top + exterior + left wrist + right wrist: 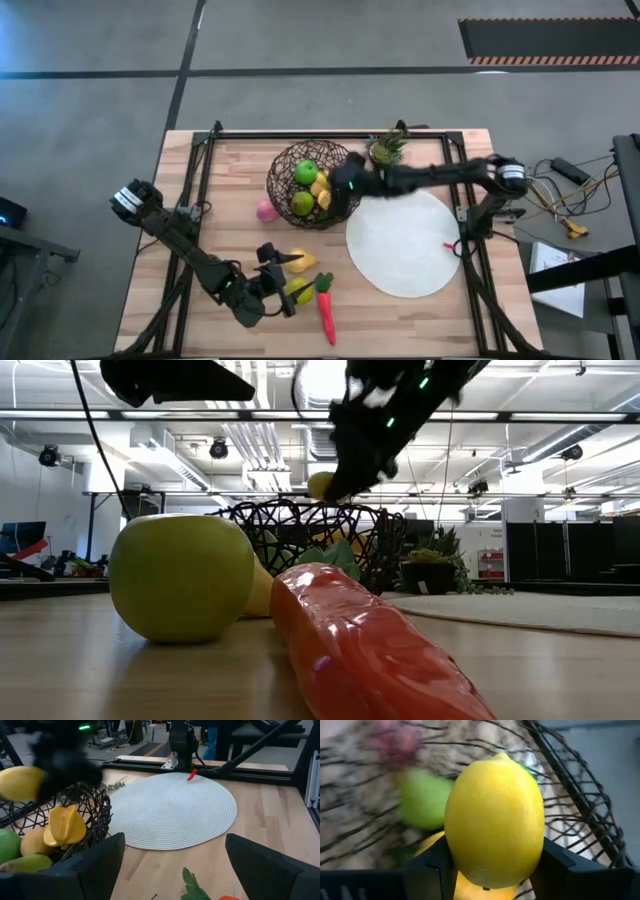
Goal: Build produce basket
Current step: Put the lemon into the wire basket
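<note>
Step in hand: lemon delivery. The right tool [492, 870] pinches the lemon [494, 817] above the basket [312, 185]. Next: lower, then release. The left tool [268, 285] waits spread near remaining produce.

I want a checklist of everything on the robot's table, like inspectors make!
Surface: wooden table, bare wood showing.
Job's things: basket holds green apples and yellow pieces; pink fruit beside it; green apple, carrot near front.
Clutter: white round mat, potted plant.
Claws: right claw grips lemon over basket; left claw open, near front.
Cables: bundle off table's right.
Surroundings: ceiling lights, room beyond.
</note>
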`<state>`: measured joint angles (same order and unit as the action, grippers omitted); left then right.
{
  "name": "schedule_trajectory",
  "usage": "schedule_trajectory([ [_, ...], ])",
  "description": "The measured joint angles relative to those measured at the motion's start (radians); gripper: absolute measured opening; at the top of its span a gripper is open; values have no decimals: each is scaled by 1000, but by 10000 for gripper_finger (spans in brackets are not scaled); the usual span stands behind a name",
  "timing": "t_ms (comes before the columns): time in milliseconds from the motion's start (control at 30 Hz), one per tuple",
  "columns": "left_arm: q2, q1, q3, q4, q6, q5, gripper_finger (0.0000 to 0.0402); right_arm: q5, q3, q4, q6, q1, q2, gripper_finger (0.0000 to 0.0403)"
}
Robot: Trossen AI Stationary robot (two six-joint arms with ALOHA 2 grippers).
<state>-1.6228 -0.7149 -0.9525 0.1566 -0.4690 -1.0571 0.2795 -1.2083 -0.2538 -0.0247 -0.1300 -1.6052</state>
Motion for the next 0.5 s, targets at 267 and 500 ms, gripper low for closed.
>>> schedule_trajectory([
  [267,0,-2,3,0,-22,-10,328,-150,-81,-7,-8,-156,-151,185],
  [500,0,-2,4,0,-23,-23,328,-142,-160,-21,0,-168,-231,201],
])
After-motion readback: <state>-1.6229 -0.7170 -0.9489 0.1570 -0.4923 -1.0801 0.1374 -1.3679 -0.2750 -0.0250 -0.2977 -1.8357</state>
